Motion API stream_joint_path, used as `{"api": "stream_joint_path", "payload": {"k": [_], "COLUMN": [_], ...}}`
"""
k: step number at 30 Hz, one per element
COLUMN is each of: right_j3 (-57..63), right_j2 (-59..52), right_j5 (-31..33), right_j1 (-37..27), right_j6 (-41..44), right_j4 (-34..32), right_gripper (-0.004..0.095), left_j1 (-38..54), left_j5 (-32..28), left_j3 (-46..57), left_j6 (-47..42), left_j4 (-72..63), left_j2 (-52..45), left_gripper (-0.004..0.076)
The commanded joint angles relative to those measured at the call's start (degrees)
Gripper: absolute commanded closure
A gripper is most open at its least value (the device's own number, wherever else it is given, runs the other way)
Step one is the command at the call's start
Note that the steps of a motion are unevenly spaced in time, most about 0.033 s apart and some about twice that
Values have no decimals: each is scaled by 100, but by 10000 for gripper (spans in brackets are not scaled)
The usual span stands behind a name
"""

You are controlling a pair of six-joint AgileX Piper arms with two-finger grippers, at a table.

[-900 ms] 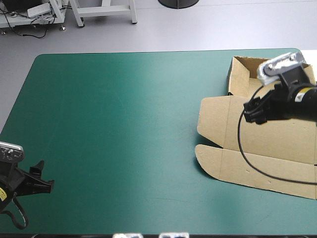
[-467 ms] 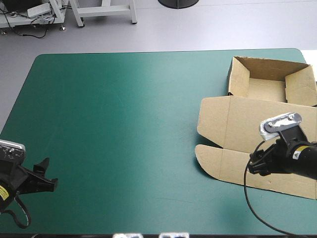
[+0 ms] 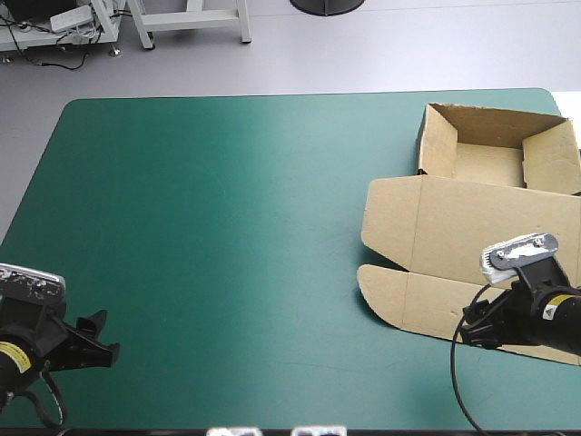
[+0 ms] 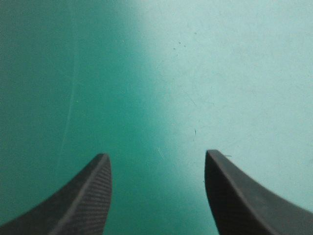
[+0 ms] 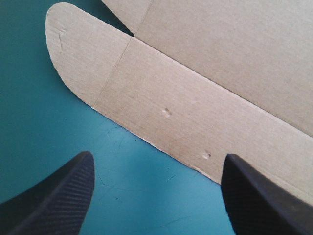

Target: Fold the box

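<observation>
The box (image 3: 487, 162) is an open tray with its lid (image 3: 472, 227) lying flat. The lid's edge is just ahead of the right gripper (image 5: 157, 164), which is spread wide. The left gripper (image 4: 156, 159) is far off, spread too, over the teal-green cover (image 4: 220, 73).

From above and behind, the high camera looked forward and down over the whole surface (image 3: 227, 236), while the left wrist camera hung close over bare teal-green cover (image 4: 195, 73) and the right one close over the near edge of the box (image 5: 195, 98), which the high view shared.
</observation>
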Motion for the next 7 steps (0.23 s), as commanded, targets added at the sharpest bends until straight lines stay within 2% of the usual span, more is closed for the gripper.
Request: {"api": "stream_joint_path", "payload": {"k": [1, 7], "right_j3": [-117, -117], "right_j2": [-33, -33], "right_j5": [-134, -137], "right_j1": [18, 18], "right_j6": [124, 229], "right_j4": [-149, -266], "right_gripper": [243, 244], "left_j1": [5, 5], "left_j5": [-390, -933], "left_j3": [156, 399], "left_j6": [-18, -18], "left_j4": [-94, -275], "left_j2": [88, 88], "left_gripper": [318, 318]}}
